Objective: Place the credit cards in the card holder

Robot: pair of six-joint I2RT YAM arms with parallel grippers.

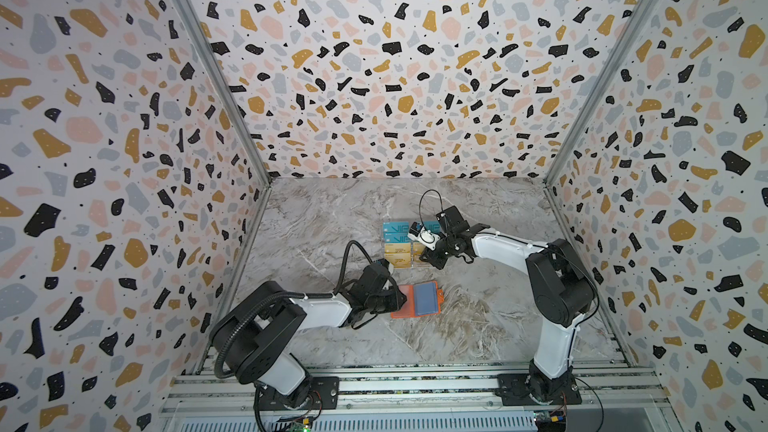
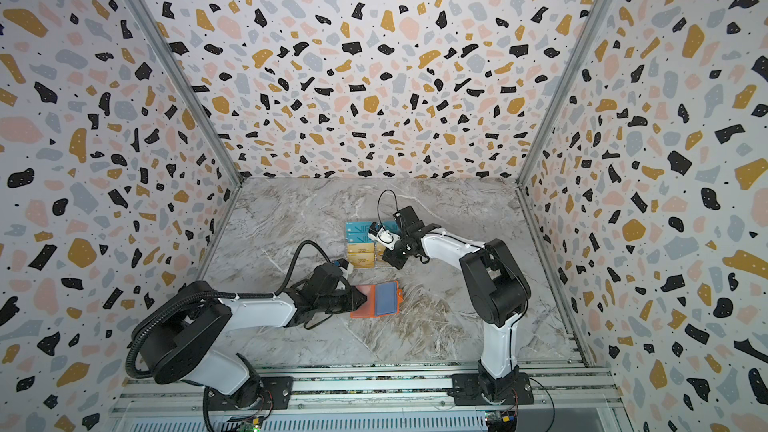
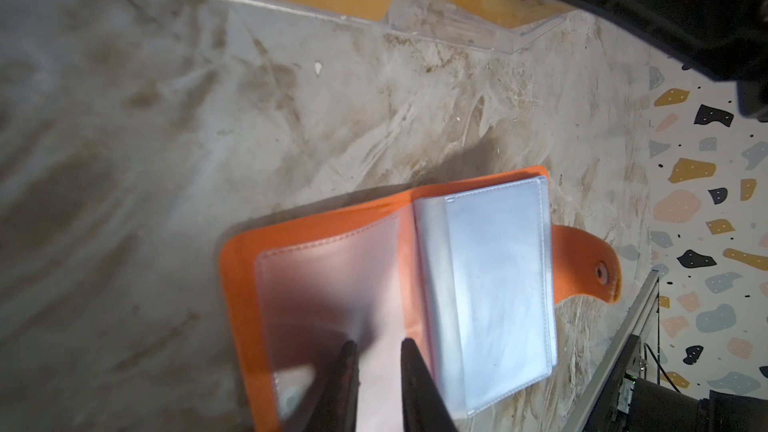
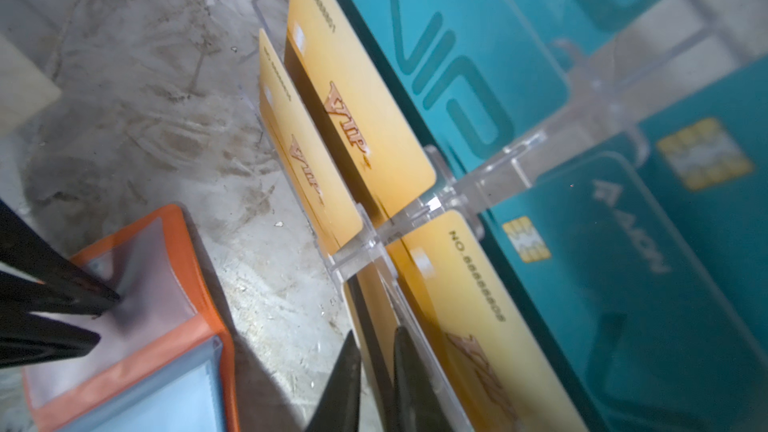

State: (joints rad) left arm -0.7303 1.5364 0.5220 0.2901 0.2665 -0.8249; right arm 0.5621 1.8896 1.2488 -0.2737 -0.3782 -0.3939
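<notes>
1. Marbled grey tabletop, boxed in by speckled walls, is carrying everything.
2. Nearest, the right gripper is closing on a gold card at its exposed top edge. The card is probably light, stiff and slick.
3. Around it, a clear acrylic stand is cradling the other credit cards in tiers.
4. At the stand's 6 o'clock, the left gripper, tips slightly parted, is pressing on the open orange card holder, whose sleeves look soft and glossy.

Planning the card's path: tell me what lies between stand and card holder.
Only bare table between the stand and the card holder; the left wrist view shows it.
</notes>
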